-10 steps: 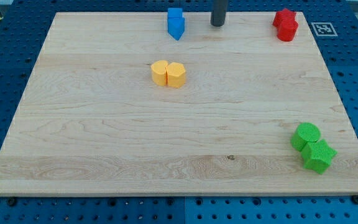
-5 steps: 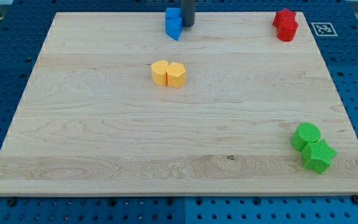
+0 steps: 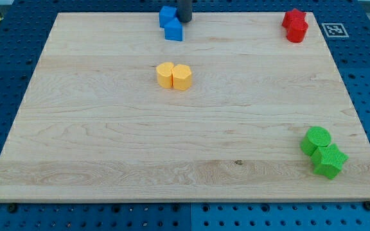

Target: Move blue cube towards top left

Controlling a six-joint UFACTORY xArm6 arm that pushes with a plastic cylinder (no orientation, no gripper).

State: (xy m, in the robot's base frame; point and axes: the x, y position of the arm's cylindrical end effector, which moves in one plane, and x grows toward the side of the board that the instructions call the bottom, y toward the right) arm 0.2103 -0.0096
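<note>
Two blue blocks stand together at the view's top, left of centre. The upper one is a blue cube [image 3: 167, 16]. The lower blue block [image 3: 174, 31] touches it on its lower right; its shape is unclear. My tip [image 3: 184, 20] is right beside both, touching their right side. The rod comes in from the top edge of the view.
Two yellow blocks [image 3: 173, 76] sit side by side below the blue ones. Two red blocks [image 3: 295, 25] sit at the top right. A green cylinder [image 3: 317, 139] and a green star-shaped block [image 3: 329, 160] sit at the bottom right. The wooden board [image 3: 108, 147] lies on a blue pegboard.
My tip has slid left along the top edge, from well right of the blue blocks into them. Both blue blocks have shifted left, and the cube now sits further left than the lower block.
</note>
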